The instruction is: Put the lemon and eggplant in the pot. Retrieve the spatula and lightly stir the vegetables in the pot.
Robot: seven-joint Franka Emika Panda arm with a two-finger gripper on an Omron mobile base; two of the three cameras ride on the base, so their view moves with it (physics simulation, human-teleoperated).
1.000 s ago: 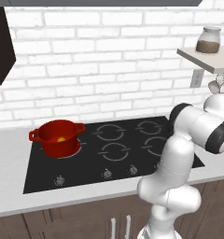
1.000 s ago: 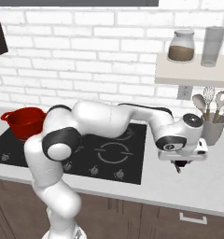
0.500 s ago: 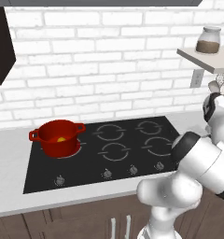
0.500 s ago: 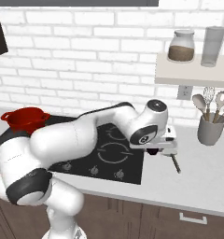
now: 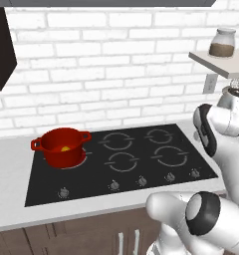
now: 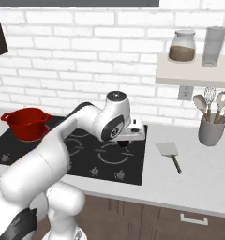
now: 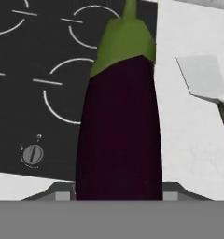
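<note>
**kitchenbot_fan:** So which step is this? Looks like the lemon (image 5: 65,148) is already sitting in the pot (image 5: 61,146), a yellow spot against the red inside.

**stovetop_dave:** Yeah, I'd say it's the eggplant leg. In the hand view the eggplant (image 7: 119,121) sits right between the fingers, green cap pointing away, so the hand (image 6: 125,140) is clamped on it, carrying it above the hob (image 6: 86,154) near its right edge.

**kitchenbot_fan:** And the pot?

**stovetop_dave:** Far left burner, well apart from the hand. The next move needs a long swing left across the burners, then a stop over the pot's mouth before letting go. The pot's opening isn't huge compared to that eggplant, so lining it up matters, or it could catch on the rim.

**kitchenbot_fan:** Arm pose?

**stovetop_dave:** Folded at the elbow, forearm reaching out over the hob, wrist turned so the hand looks down at the burners.

**kitchenbot_fan:** Spatula?

**stovetop_dave:** The spatula (image 6: 169,153) is lying flat on the worktop (image 6: 198,164) just right of the hob, untouched. That's for later, once both vegetables are in.
</note>
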